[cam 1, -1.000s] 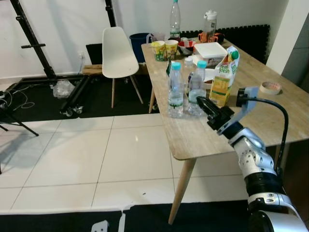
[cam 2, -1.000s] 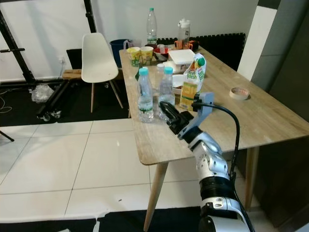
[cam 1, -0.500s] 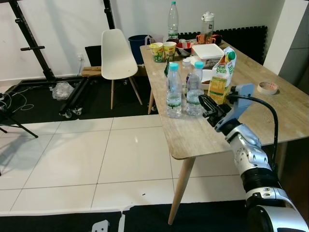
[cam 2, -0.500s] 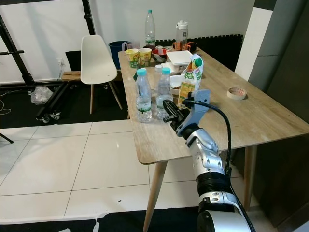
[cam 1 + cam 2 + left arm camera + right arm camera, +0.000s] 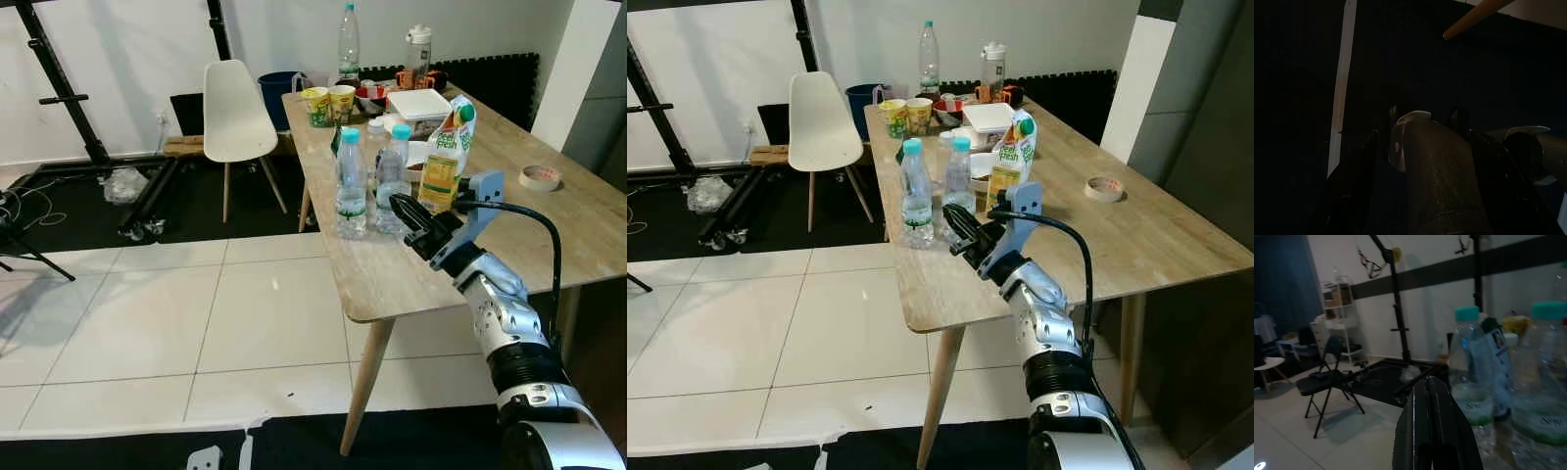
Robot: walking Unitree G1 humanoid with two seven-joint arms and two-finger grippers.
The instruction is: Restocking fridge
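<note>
Two clear water bottles with teal caps (image 5: 351,184) (image 5: 391,181) stand near the left edge of the wooden table (image 5: 411,279). A green and yellow juice carton (image 5: 443,157) stands just right of them. My right gripper (image 5: 400,206) hovers low over the table, its tip a little in front of the right-hand bottle and pointing at it. In the right wrist view its black fingers (image 5: 1431,431) lie pressed together, shut on nothing, and both bottles (image 5: 1475,377) (image 5: 1542,382) loom close ahead. The left wrist view is very dark.
Further back on the table are two paper cups (image 5: 331,102), a tall bottle (image 5: 349,35), a white lidded box (image 5: 423,101) and a tape roll (image 5: 541,177). A white chair (image 5: 231,116) stands left of the table, with a black metal frame (image 5: 69,98) beyond it. White tiled floor lies to the left.
My right gripper has edged a little to the left, nearer the right-hand bottle. The bottles and carton have stayed put.
</note>
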